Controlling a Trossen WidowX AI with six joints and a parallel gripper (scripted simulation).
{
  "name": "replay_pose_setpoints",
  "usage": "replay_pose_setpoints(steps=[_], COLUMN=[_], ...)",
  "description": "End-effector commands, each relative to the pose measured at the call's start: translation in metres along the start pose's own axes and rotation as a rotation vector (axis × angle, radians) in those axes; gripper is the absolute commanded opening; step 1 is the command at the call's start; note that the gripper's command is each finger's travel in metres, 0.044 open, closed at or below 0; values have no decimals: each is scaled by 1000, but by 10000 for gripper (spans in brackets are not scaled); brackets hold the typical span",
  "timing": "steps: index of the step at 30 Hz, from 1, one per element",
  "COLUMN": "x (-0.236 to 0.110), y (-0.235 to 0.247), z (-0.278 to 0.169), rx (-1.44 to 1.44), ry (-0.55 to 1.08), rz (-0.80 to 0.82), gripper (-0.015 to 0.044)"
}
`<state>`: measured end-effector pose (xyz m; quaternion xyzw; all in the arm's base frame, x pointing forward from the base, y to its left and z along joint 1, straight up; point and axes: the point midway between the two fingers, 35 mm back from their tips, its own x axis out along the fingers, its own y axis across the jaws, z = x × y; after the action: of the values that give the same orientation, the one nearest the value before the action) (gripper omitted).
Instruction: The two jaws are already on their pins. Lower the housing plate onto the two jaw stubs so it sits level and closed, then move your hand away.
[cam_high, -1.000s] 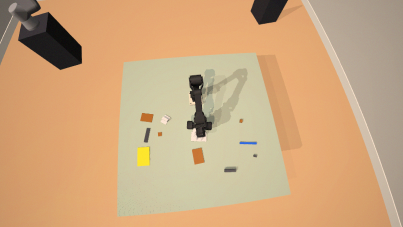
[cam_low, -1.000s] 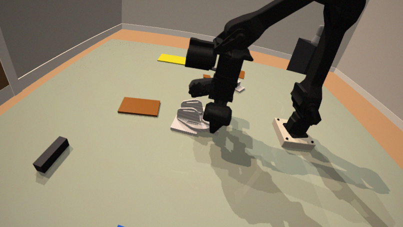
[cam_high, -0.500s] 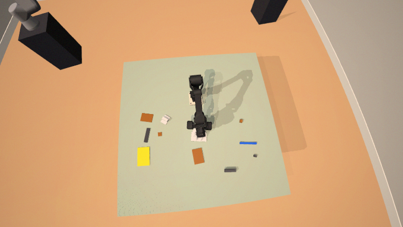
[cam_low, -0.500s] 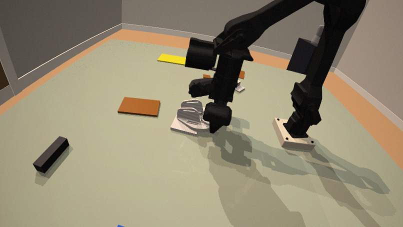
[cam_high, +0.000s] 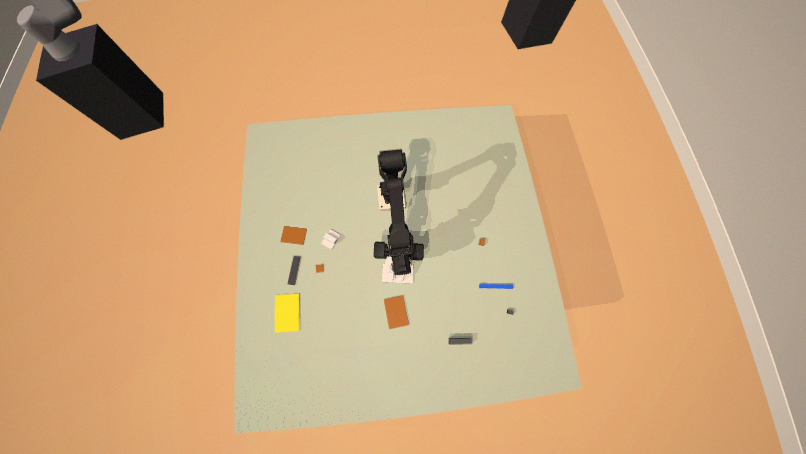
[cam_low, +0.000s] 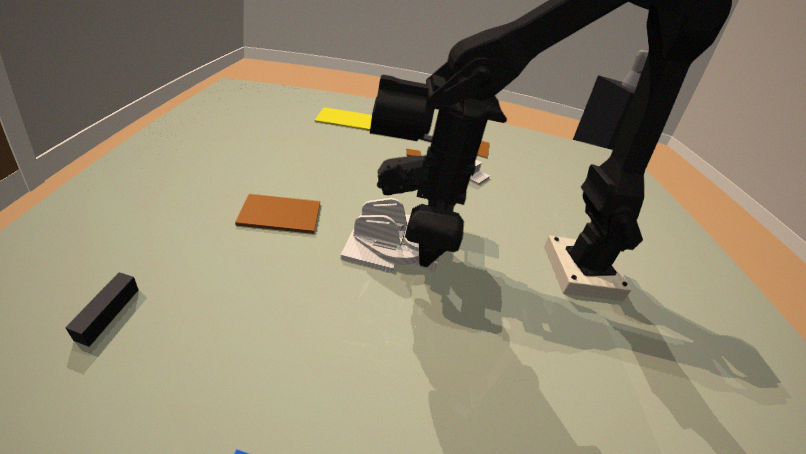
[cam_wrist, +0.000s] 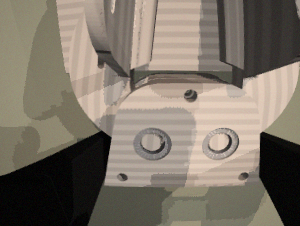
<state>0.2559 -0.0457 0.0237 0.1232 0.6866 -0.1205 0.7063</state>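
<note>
My gripper (cam_wrist: 180, 136) (cam_low: 420, 239) points down, with its two black fingers against the sides of the pale housing plate (cam_wrist: 185, 120). It is shut on this plate. The plate has two grey-ringed holes with pale round centres and several small dark holes. One jaw (cam_low: 367, 228) and the other jaw (cam_low: 389, 209) stand side by side on the white base (cam_low: 358, 254) (cam_high: 389, 278). In the wrist view their upright parts show beyond the plate. In the exterior view the near finger hides the plate. Whether the plate touches the stubs cannot be told.
An orange slab (cam_high: 396, 311) (cam_low: 278, 213) lies in front of the base. A dark bar (cam_high: 460, 340) (cam_low: 102, 308) and a blue strip (cam_high: 496, 285) lie to one side. A yellow slab (cam_high: 287, 313), another orange slab (cam_high: 293, 235) and a small white piece (cam_high: 330, 238) lie on the other side.
</note>
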Motion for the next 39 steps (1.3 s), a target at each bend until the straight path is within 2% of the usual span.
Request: replay_pose_setpoints(steps=[1,26,29,30,39], x=[1,1,0,0,0], y=[-1,-1,0,0,0], z=[0,0,0,0,0], rx=[2,2,0,0,0], ry=[-1,-1,0,0,0], rz=[-5,-5,0,0,0], gripper=[351,351,430,440,440])
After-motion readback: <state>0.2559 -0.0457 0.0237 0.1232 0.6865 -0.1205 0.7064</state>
